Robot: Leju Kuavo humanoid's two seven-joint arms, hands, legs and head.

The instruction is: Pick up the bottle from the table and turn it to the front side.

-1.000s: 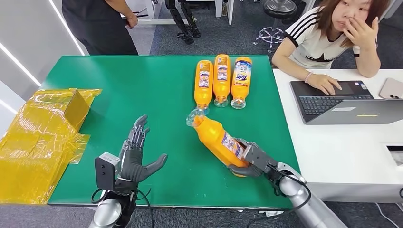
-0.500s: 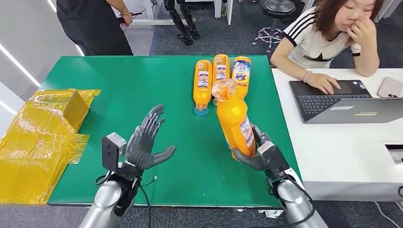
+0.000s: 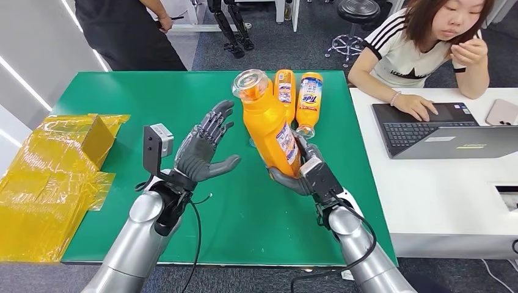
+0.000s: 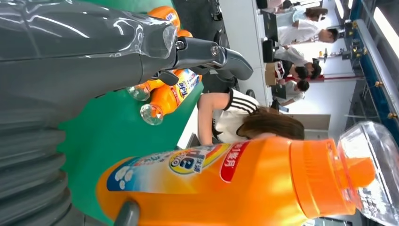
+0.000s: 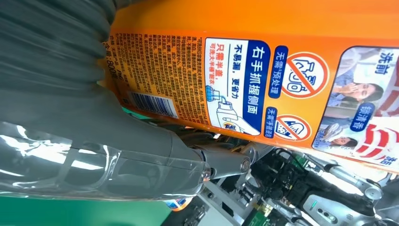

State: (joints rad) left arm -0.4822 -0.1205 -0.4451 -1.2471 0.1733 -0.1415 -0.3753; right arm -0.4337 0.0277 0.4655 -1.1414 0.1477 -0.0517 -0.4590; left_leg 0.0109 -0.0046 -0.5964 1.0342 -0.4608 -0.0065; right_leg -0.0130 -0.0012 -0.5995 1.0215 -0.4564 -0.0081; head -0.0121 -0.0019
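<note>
1. The right hand (image 3: 300,173) grips the bottle (image 3: 269,125) by its lower body, fingers wrapped around it; a second ago the bottle lay low and slanted just over the bench (image 3: 153,97), and now it is raised well off it.
2. The bottle stands nearly upright, its clear cap (image 3: 248,83) uppermost and tipped toward the left; half a second ago the cap leaned the same way, over the lying bottles.
3. In the right wrist view the back label (image 5: 235,89) with small print and a barcode faces the palm.
4. The left hand (image 3: 204,149) holds nothing, fingers spread, palm turned to the bottle and near it without touching; it is higher and closer than before.
5. In the left wrist view the front label (image 4: 188,160) faces this hand.
6. Three more bottles (image 3: 310,97) lie side by side at the bench's far edge, as before.
</note>
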